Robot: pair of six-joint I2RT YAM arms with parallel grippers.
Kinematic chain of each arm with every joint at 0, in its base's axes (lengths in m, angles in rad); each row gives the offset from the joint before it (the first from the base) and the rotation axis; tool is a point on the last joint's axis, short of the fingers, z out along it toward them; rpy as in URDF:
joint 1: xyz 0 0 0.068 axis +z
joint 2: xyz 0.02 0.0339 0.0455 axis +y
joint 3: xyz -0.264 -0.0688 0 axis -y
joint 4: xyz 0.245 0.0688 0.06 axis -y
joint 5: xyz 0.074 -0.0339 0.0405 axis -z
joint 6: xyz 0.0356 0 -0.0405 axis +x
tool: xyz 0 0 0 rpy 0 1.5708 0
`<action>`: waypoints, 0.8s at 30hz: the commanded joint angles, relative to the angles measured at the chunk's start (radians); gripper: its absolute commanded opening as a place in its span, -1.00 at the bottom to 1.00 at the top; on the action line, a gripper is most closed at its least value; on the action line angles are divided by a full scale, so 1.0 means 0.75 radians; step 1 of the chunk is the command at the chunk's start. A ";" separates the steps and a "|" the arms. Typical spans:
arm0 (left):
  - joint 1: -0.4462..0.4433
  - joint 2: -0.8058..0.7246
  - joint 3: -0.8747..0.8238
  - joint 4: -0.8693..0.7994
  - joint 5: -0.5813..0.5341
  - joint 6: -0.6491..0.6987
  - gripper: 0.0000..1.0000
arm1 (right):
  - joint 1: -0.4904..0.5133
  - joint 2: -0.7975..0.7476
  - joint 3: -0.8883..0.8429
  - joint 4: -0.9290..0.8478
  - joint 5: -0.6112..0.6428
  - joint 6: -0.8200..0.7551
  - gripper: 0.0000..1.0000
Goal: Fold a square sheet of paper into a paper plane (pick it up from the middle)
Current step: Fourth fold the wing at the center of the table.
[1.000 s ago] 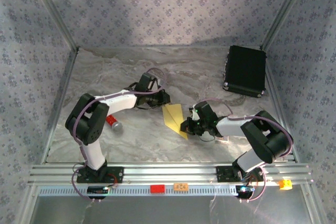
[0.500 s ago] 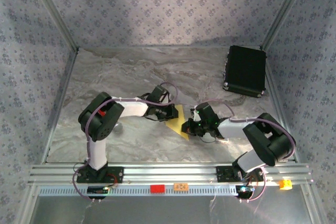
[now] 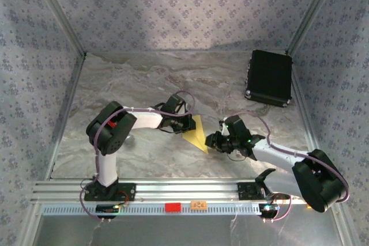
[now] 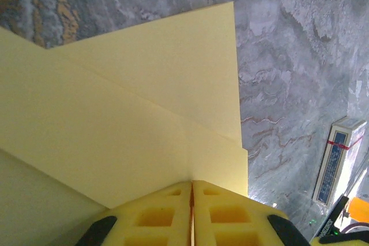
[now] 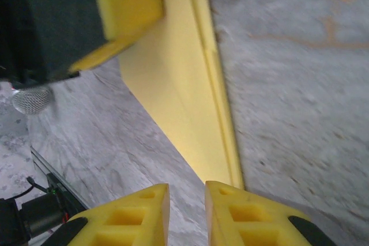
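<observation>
Right arm has swung its elbow out toward 5 o'clock on the table since a second ago, and the left arm has slid in so its wrist now sits right on the paper (image 3: pixel 196 133). That folded yellow piece lies flat about mid-table, pointy end aimed at 5 o'clock. Left gripper (image 3: pixel 183 124) is on its 10 o'clock edge, and from the left wrist you can see the fingers (image 4: pixel 230 217) pressed together on top of the paper (image 4: pixel 144 113), so it's pressing it down. Right gripper (image 3: pixel 211 141) sits just off the tip at 4 o'clock. In its own view the jaws stand a little apart with bare table showing in the gap, and the paper (image 5: pixel 173 84) ends just ahead of them, so I'd say it has nothing in its grip. My worry is that one press on one edge is all that's holding the sheet. If the left arm drags or lifts, the layered flaps could spring open or the whole thing could pivot and skew the crease. And if the right gripper (image 5: pixel 187 191) noses forward while barely spread, it could jam into the tip and crumple it instead of sliding around it. Thin paper, so a hard tug might tear it too.
</observation>
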 commanded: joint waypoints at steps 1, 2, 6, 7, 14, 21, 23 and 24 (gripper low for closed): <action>0.005 0.017 -0.038 -0.036 -0.031 -0.015 -0.83 | 0.000 -0.019 -0.026 -0.096 -0.044 0.036 -0.47; 0.007 0.013 -0.036 -0.032 -0.028 -0.015 -0.83 | 0.001 -0.016 -0.026 -0.105 -0.048 0.039 -0.47; 0.010 0.011 -0.034 -0.031 -0.019 -0.018 -0.83 | 0.013 -0.006 -0.031 -0.090 -0.064 0.053 -0.45; 0.012 0.011 -0.036 -0.029 -0.019 -0.018 -0.82 | 0.015 -0.002 -0.030 -0.091 -0.064 0.054 -0.44; 0.012 0.011 -0.040 -0.017 -0.016 -0.027 -0.82 | 0.011 0.022 -0.036 -0.099 -0.056 0.061 -0.38; 0.013 0.011 -0.045 -0.013 -0.012 -0.026 -0.83 | 0.014 0.064 -0.031 -0.087 -0.062 0.061 -0.36; 0.013 0.011 -0.044 -0.013 -0.012 -0.025 -0.82 | 0.013 0.075 -0.032 -0.093 -0.057 0.065 -0.36; 0.013 0.011 -0.044 -0.014 -0.011 -0.025 -0.82 | 0.012 0.079 -0.038 -0.076 -0.059 0.069 -0.36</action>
